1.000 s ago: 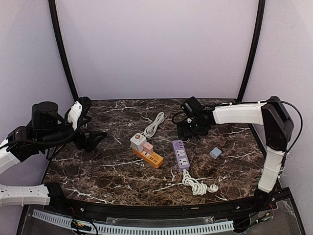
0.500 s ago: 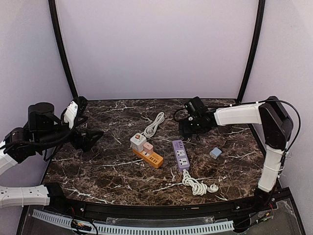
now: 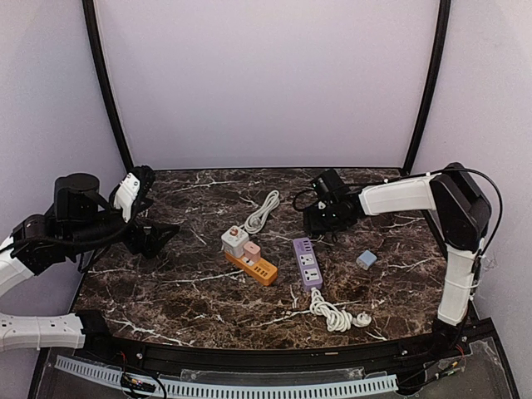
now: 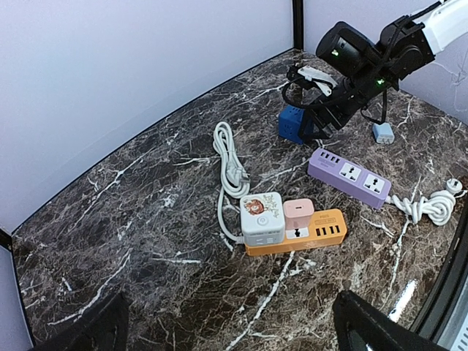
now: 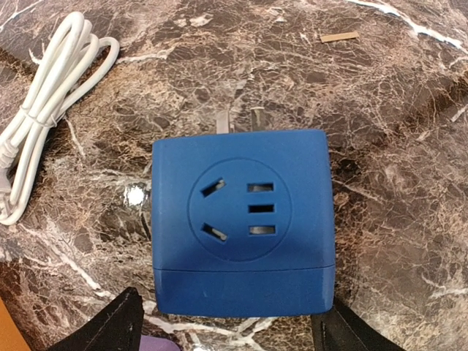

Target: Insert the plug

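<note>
Taking the far wall as twelve, the dark marble table (image 3: 166, 291) holds everything. The left arm hangs at about nine o'clock, over the table's left edge. The left gripper (image 3: 160, 237) is spread wide with nothing between its fingers.

The right arm reaches across to about one o'clock. There the right gripper (image 5: 230, 325) has one finger at each near corner of the blue plug cube (image 5: 241, 227). Its span matches the cube's width, but I cannot tell whether the fingers are actually pressing on it. The cube's socket face looks up at the wrist camera, and two metal prongs stick out from its far edge over the marble.

Near the centre lies the orange power strip (image 3: 256, 266), with the purple power strip (image 3: 307, 261) just beside it at three o'clock. The purple strip's white cord (image 3: 331, 314) is coiled at five o'clock. A bundled white cable (image 3: 262, 211) lies at twelve.

A white cube adapter (image 3: 234, 240) and a pink adapter (image 3: 252, 250) sit on the orange strip's far end. A small pale-blue adapter (image 3: 366, 259) lies alone at three o'clock.
</note>
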Controlling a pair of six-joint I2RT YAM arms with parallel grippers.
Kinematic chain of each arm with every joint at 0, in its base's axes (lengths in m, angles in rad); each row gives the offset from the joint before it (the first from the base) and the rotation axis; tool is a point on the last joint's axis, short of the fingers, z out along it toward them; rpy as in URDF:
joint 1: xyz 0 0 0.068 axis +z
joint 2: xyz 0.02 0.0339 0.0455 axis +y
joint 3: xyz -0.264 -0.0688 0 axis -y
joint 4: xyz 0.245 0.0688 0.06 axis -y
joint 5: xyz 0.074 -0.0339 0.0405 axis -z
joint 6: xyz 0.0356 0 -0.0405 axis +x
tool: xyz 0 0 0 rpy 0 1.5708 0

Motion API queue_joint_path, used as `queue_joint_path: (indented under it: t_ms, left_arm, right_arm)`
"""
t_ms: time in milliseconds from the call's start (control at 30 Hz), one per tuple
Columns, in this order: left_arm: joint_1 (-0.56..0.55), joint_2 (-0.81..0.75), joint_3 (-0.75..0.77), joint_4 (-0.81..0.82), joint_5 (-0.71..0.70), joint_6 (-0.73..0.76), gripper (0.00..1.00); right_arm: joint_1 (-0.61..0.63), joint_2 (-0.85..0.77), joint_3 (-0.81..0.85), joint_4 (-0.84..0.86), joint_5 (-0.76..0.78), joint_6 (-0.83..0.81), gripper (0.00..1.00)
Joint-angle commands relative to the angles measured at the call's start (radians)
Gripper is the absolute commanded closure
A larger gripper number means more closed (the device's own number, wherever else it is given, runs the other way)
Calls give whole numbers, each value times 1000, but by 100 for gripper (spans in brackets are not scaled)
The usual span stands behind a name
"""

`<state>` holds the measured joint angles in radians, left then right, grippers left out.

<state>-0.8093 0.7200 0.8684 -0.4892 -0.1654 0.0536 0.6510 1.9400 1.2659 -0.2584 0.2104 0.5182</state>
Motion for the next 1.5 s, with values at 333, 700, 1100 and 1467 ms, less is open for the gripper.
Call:
queue_joint_path:
  t_ms: [333,700,1100,1467]
  left_arm:
    - [5,1,30,-55,19,27,1]
    - [5,-7,38,-74,33,12,1]
    - [5,-16,46,-83,14,-30,1]
    - [6,45,57,-24,19,-21,1]
  right_arm:
    - [-23,39,23,51,2,2,26]
    - [-28,62,45,67,13,-19,22]
    - [-56,63,55,84,-45,-69,45]
    - [-61,-126,-16,75,-120,-171,53]
